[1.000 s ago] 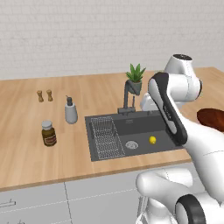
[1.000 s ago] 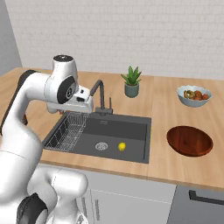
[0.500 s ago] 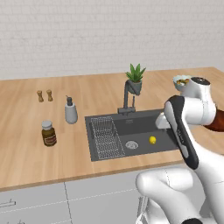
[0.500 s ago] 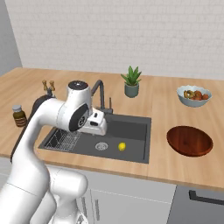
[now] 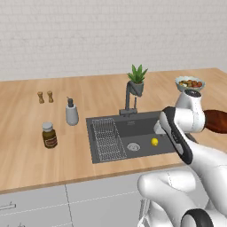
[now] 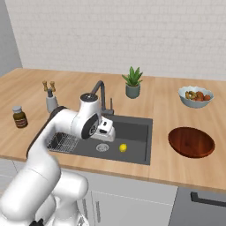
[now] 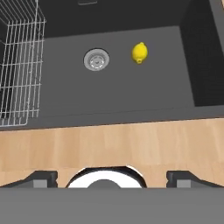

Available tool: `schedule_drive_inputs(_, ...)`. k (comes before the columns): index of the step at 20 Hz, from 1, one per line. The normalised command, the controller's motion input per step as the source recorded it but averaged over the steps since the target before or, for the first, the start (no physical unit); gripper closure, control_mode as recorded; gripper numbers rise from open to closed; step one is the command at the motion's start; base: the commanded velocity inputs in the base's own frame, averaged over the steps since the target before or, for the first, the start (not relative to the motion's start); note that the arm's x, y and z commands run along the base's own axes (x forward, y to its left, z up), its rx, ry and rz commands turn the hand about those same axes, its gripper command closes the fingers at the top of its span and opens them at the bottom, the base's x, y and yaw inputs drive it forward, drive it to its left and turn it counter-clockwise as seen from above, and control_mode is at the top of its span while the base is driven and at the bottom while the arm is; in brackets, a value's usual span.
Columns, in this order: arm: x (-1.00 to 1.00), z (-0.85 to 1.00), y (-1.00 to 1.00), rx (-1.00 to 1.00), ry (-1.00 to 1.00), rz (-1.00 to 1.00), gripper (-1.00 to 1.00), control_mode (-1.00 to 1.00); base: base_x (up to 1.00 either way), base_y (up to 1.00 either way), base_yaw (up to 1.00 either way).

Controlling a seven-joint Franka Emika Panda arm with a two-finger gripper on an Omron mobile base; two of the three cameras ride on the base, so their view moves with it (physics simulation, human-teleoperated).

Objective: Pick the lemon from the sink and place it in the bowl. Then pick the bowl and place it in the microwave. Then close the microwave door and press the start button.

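The sink [image 5: 137, 133] is a dark rectangular basin recessed into the wooden counter [image 5: 26, 164], with its front rim running parallel to the counter's front edge. The lemon [image 7: 139, 52] lies on the basin floor, just beside the round steel drain [image 7: 96, 60] and apart from all four walls; in the right base view the lemon [image 6: 123, 148] sits toward the front-centre of the basin. The wire rack [image 7: 17, 65] occupies one end of the basin, on the far side of the drain from the lemon, leaving bare floor all around the fruit. The other end wall rises as a dark vertical face well clear of the lemon. The gripper [image 7: 111, 177] hangs over the front counter strip, short of the sink rim, with its jaws spread wide and nothing between them; one fingertip [image 7: 41, 178] shows at each side of the hand view's lower edge. The faucet [image 6: 102, 95] rises from the rear rim of the sink, behind the arm's wrist. A potted plant [image 6: 132, 82] stands on the counter behind the faucet. The bowl [image 6: 191, 142] rests on the counter beside the sink, well apart from the rim, and a pale fruit bowl [image 6: 196, 96] stands behind it. On the opposite side stand a soap dispenser [image 5: 72, 112], a brown jar [image 5: 49, 135] and two small shakers [image 5: 45, 96].
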Motion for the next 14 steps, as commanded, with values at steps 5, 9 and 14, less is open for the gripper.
schedule_drive_inputs(5, 0.56, -0.41, -0.4, 0.01, 0.05, 0.0, -1.0, -1.0, 0.0, 0.0, 0.0)
schedule_drive_inputs(9, 0.46, -0.34, -0.19, 0.01, 0.1, 0.0, -1.0, -1.0, 0.0, 0.0, 0.0)
schedule_drive_inputs(14, 0.37, -0.28, -0.14, 0.05, 0.08, 0.0, -1.0, -1.0, 0.0, 0.0, 0.0)
